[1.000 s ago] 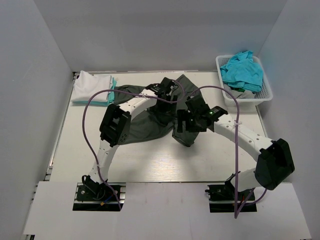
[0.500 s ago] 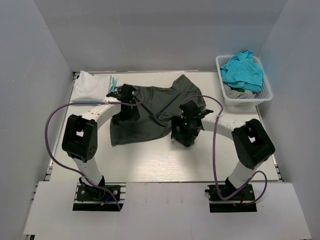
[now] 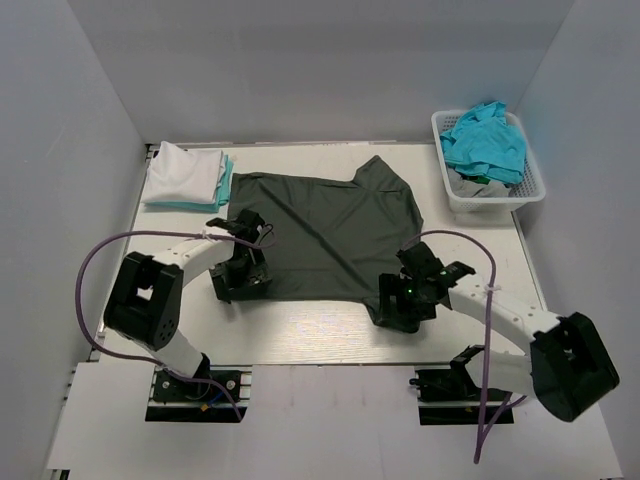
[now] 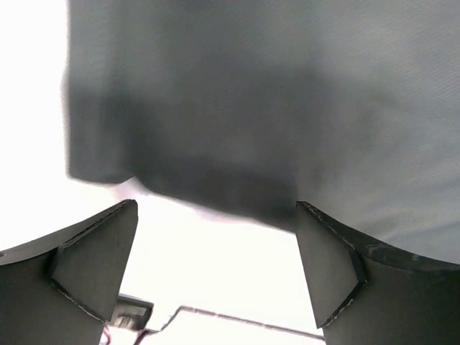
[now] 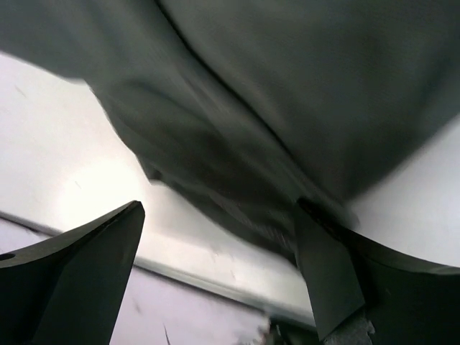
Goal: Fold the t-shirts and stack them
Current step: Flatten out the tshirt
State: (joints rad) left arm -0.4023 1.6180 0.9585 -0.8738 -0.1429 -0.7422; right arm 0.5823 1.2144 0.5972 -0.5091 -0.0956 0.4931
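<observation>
The dark charcoal t-shirt [image 3: 320, 230] lies spread flat in the middle of the table, its collar end toward the right. My left gripper [image 3: 240, 276] is at its near left corner, open, with the hem [image 4: 251, 93] just beyond the fingertips and nothing between them. My right gripper [image 3: 402, 302] is at its near right corner, also open; the cloth [image 5: 287, 86] hangs blurred just past the fingers [image 5: 327, 273]. A folded white t-shirt [image 3: 183, 170] lies on a folded teal one [image 3: 228, 172] at the back left.
A white lattice basket [image 3: 530, 190] at the back right holds several crumpled turquoise shirts [image 3: 484, 142]. Grey walls close in the table on three sides. The table's near edge [image 3: 330, 362] runs just in front of both grippers.
The dark shirt, earlier bunched and held between the arms, is now drawn out flat. Both grippers have moved toward the near edge, apart from each other, and stand open.
</observation>
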